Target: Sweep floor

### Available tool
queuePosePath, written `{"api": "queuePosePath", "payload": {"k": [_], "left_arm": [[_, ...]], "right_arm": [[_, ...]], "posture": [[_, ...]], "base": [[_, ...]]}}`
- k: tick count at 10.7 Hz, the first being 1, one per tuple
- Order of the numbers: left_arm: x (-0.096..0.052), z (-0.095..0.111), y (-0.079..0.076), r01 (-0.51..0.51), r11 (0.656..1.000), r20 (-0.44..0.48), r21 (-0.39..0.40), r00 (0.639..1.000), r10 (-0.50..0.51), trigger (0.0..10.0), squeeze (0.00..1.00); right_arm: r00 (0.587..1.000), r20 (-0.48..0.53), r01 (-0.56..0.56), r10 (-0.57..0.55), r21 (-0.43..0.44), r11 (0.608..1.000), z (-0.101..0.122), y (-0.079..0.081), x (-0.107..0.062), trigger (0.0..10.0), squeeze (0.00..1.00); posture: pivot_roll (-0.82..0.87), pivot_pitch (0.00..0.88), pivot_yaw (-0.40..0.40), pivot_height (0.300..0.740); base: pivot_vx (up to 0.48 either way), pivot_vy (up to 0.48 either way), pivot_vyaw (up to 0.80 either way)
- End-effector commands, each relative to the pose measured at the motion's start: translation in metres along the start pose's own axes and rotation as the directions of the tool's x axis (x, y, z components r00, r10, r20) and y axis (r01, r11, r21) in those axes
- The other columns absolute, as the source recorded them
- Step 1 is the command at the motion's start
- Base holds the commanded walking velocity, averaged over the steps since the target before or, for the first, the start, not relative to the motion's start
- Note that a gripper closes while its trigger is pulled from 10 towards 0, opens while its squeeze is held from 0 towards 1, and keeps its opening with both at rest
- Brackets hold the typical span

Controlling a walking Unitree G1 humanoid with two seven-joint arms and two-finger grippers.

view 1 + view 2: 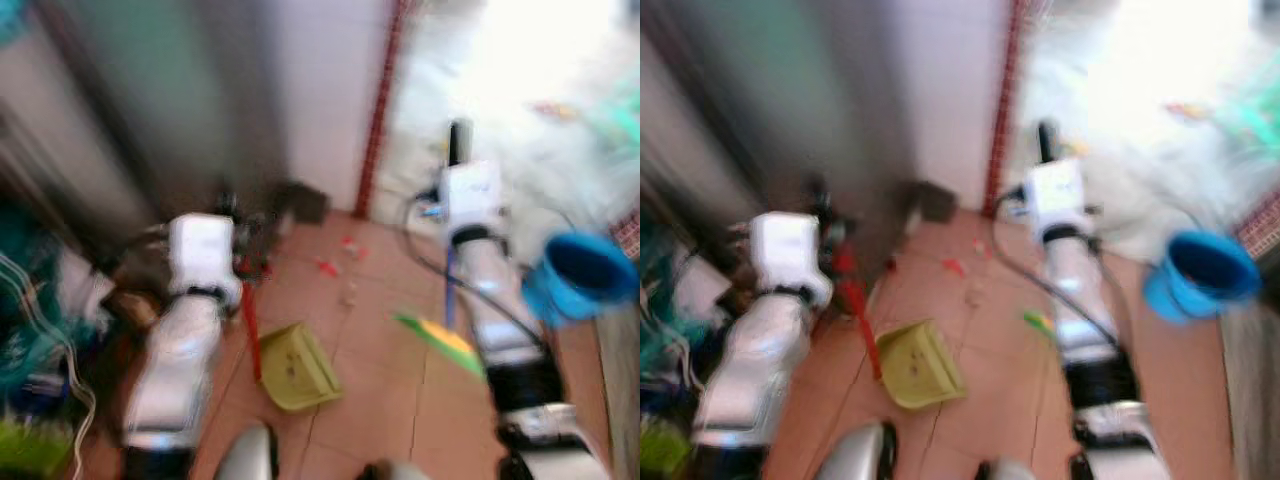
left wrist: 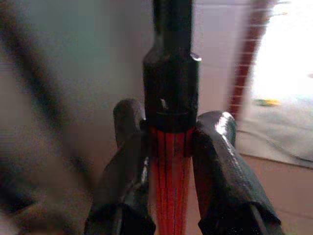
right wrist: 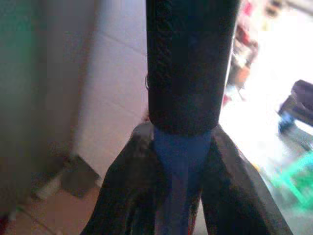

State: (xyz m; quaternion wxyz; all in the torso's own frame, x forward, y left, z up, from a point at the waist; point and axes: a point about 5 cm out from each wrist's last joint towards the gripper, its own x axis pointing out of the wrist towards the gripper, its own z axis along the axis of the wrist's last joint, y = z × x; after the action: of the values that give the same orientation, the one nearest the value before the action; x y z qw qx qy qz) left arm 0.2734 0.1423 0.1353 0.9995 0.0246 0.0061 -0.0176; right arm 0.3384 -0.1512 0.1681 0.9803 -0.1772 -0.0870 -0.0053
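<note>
The head views are blurred. The left gripper [image 2: 168,147] is clamped on the red handle [image 2: 169,181] of a yellow-green dustpan [image 1: 295,368], its two black fingers [image 2: 217,166] pressed against either side of the shaft just below a black grip section. The dustpan rests on the terracotta tile floor [image 1: 370,400] between the two arms, its red handle rising toward the left arm. The right gripper [image 3: 183,176] is closed around the blue broom handle [image 3: 178,191], right under its black grip. The broom's green and yellow head [image 1: 440,340] lies low over the tiles beside the right arm. Small red and pale scraps [image 1: 335,262] lie on the floor ahead of the dustpan. A blue bucket [image 1: 580,272] stands to the right, near the right arm.
</note>
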Motion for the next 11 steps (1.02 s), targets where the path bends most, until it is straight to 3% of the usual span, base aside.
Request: {"api": "queuePosePath", "payload": {"k": [1,4,6,9,11], "left_arm": [[-0.001,0.011,-0.008,0.016,1.000,0.048,-0.001,0.999,-0.016,10.0,0.00],[-0.002,0.009,-0.007,0.010,1.000,0.057,-0.005,0.998,-0.010,10.0,0.00],[-0.004,0.008,-0.005,-0.016,0.999,0.074,0.035,0.997,0.013,10.0,0.00],[-0.005,0.008,0.010,-0.114,0.992,0.094,0.049,0.990,0.109,10.0,0.00],[-0.003,0.010,0.010,-0.093,0.995,0.107,0.023,0.990,0.090,10.0,0.00]], "right_arm": [[0.999,0.052,0.016,-0.016,-0.005,1.000,0.011,-0.006,0.005,10.0,0.00],[0.999,0.053,0.001,-0.001,0.003,1.000,0.010,-0.001,0.006,10.0,0.00],[0.999,0.052,0.013,-0.015,0.038,0.999,0.010,-0.003,0.006,10.0,0.00],[0.998,0.050,0.041,-0.045,0.072,0.997,0.012,-0.004,0.009,10.0,0.00],[0.997,0.045,0.061,-0.065,0.080,0.995,0.009,-0.007,0.007,10.0,0.00]], "posture": [[0.05,0.076,-0.036,0.740],[0.05,0.073,-0.048,0.740],[0.05,0.078,-0.058,0.740],[0.05,0.074,-0.036,0.740],[0.04,0.073,-0.022,0.740]], "base": [[0.000,0.000,0.80],[0.000,0.000,0.80],[0.000,0.000,0.00],[0.000,0.000,0.00],[0.000,0.000,-0.49]]}}
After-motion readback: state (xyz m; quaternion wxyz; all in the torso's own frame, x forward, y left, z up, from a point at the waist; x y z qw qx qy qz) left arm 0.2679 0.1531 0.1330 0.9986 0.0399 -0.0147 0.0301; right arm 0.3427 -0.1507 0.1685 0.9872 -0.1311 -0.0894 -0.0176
